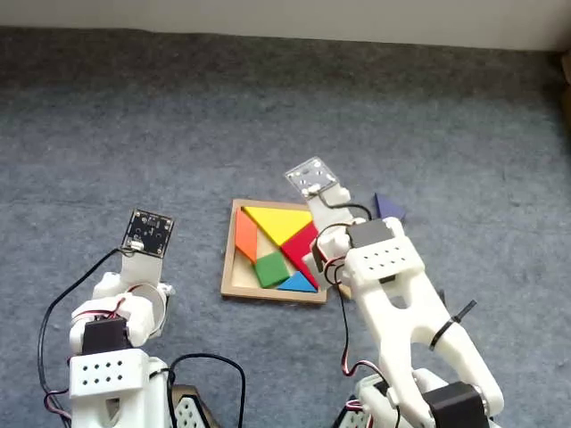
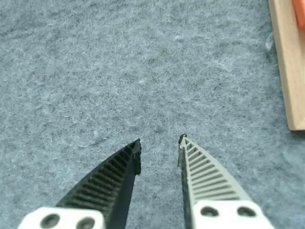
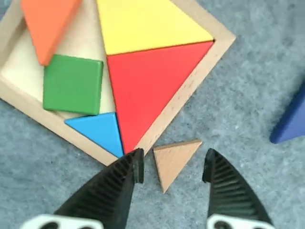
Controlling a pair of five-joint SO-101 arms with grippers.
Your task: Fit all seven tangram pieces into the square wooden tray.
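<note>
**Straddling a loose triangle: grippers, tray and pieces**

1. Right gripper (image 3: 174,151): jaws spread wide, one finger on either side of the plain wooden triangle (image 3: 172,161), with a gap showing on both sides. It holds nothing.
2. Plain wooden triangle: flat on the grey carpet (image 1: 134,116), just outside the tray's rim beside the red piece's corner, point towards the wrist camera.
3. Left gripper (image 2: 160,139): jaws parted narrowly above bare carpet, nothing between them. A stretch of tray rim lies off to one side, well apart from the fingertips.
4. Square wooden tray (image 1: 228,267): on the carpet between the two arms, nearer the right one, partly under that arm in the high view.
5. Contents of the tray (five pieces, all lying flat):
   - yellow triangle (image 1: 278,223), large, along the far edge
   - red triangle (image 1: 303,250), large, edge to edge with the yellow
   - orange piece (image 1: 245,236), against the left rim
   - green square (image 1: 270,269), near the front
   - light blue triangle (image 1: 297,283), small, in the front corner by the red
   - bare wood shows between the orange, the green and the two large triangles
6. Dark blue piece (image 1: 389,208): on the carpet outside the tray, on its right side.
</note>
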